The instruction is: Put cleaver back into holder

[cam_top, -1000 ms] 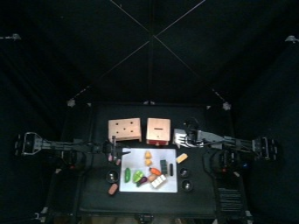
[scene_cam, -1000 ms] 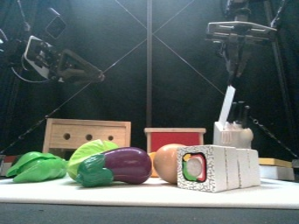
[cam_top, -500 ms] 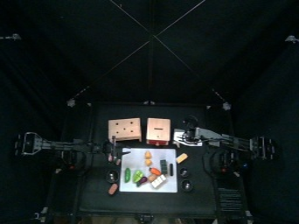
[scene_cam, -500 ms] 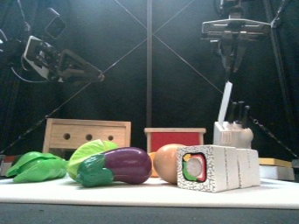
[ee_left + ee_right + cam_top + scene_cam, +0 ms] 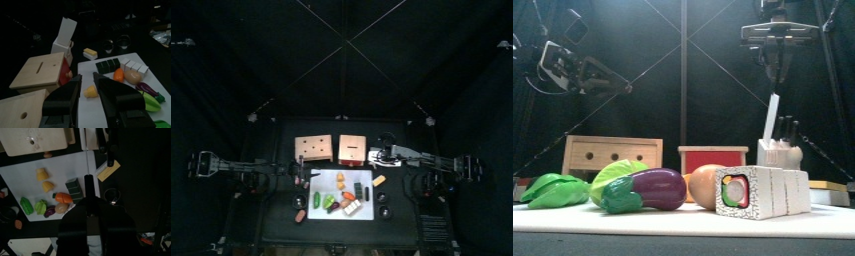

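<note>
The cleaver (image 5: 771, 118) is a thin white blade standing nearly upright, its lower end at the top of the holder (image 5: 780, 155), a small pale block with dark handles sticking up. I cannot tell how deep the blade sits. My right gripper (image 5: 778, 78) hangs straight above the blade, its jaws close together and shut on the cleaver's dark upper end. The left wrist view shows the same cleaver (image 5: 64, 31) on the holder (image 5: 60, 50). My left gripper (image 5: 85, 80) is open and empty, held back at the left near the board's edge.
A wide tan block with dark dots (image 5: 611, 155) and a narrower tan block with a red face (image 5: 711, 158) stand left of the holder. A white board (image 5: 90, 107) in front carries toy foods: an aubergine (image 5: 653, 188), green leaves (image 5: 553, 190), a sushi roll (image 5: 754, 192).
The right gripper has drifted a little to the left, and the blade still leans slightly right. The left arm has not moved.
</note>
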Available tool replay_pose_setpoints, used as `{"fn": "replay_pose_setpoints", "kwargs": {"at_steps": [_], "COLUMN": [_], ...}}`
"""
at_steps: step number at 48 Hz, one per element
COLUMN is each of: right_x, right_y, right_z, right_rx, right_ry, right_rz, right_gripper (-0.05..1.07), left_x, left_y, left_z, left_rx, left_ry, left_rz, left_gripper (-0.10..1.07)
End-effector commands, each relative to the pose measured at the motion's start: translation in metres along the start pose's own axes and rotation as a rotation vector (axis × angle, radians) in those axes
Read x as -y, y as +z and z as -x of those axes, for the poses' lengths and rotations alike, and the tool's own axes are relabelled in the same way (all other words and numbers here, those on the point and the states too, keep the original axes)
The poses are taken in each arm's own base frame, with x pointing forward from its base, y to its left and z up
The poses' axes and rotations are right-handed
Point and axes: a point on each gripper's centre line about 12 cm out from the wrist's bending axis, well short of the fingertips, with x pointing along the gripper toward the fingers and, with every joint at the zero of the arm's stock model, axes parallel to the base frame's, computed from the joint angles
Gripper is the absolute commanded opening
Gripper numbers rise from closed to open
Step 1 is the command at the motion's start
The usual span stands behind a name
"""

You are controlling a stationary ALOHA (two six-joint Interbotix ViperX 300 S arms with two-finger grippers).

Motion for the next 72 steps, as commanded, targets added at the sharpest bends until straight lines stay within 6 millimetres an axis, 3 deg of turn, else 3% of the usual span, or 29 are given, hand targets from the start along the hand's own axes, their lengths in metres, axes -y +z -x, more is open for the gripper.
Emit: {"fn": "replay_pose_setpoints", "kwargs": {"at_steps": [1,47,60,72], "right_x": [0.0,-0.004,-0.005,-0.01], "right_y": [0.002,0.012,0.011,0.014], "right_z": [0.009,-0.006,-0.015,-0.017], "right_rx": [0.002,0.016,0.007,0.022], "right_ry": [0.027,0.012,0.018,0.065], "right_rz": [-0.004,-0.025,-0.03,-0.033], "right_gripper": [0.37,0.38,0.54,0.57], "left_x": [-0.001,-0.001,-0.001,-0.001], "left_y": [0.005,0.005,0.004,0.004], "left_z": [-0.001,-0.001,-0.001,-0.001], "left_rx": [0.018,0.016,0.015,0.015], "left_ry": [0.002,0.001,0.002,0.001], "left_rz": [-0.002,-0.003,-0.001,-0.003], "left_gripper": [0.7,0.7,0.7,0.7]}}
